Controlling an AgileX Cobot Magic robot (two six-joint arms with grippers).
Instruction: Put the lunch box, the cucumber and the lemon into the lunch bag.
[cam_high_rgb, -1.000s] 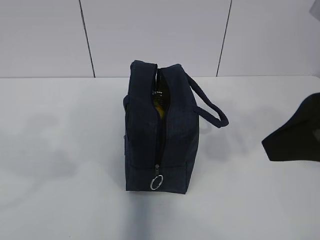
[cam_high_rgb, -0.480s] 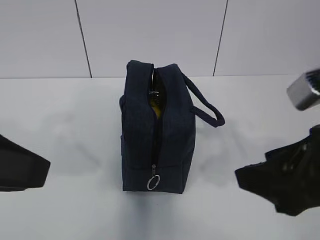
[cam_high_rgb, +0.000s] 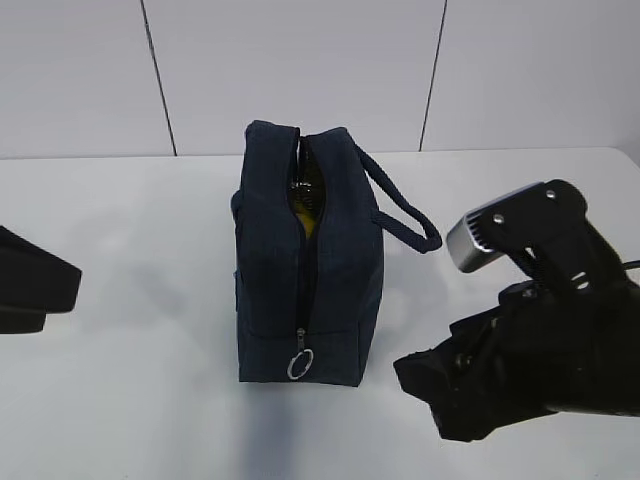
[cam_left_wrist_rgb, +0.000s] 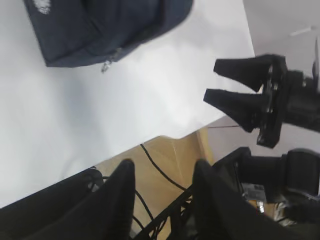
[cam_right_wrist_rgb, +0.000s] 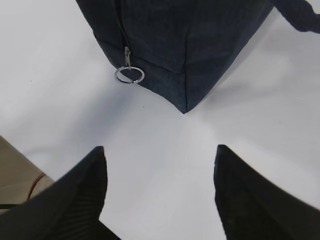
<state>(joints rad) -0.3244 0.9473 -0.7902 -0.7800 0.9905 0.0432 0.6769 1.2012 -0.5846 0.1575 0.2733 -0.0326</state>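
On the white worktop (cam_high_rgb: 130, 400) the lunch bag (cam_high_rgb: 305, 260) stands upright near the middle, its zipper running down the facing end to a metal ring pull (cam_high_rgb: 300, 366) near the base, and its loop handle (cam_high_rgb: 405, 215) drooping toward 3 o'clock. Through the parted top of the zipper a bit of yellow shows, the lemon (cam_high_rgb: 308, 222), with something dark and glinting just above it that cannot be made out; the lunch box and cucumber cannot be identified in any view. At about 4 o'clock from the bag sits the right gripper (cam_right_wrist_rgb: 160, 195), its jaws spread wide with only bare worktop between them; in the right wrist view the bag's lower corner lies at 12 o'clock, ahead of the jaws and not touching them, with the ring pull toward 11 o'clock. At 9 o'clock, at the frame edge of the exterior view, is the left gripper (cam_left_wrist_rgb: 162, 192), well apart from the bag; its jaws stand partly apart and hold nothing, hanging past the worktop edge above cables (cam_left_wrist_rgb: 160, 172), with the bag far off at 11 o'clock in its own view
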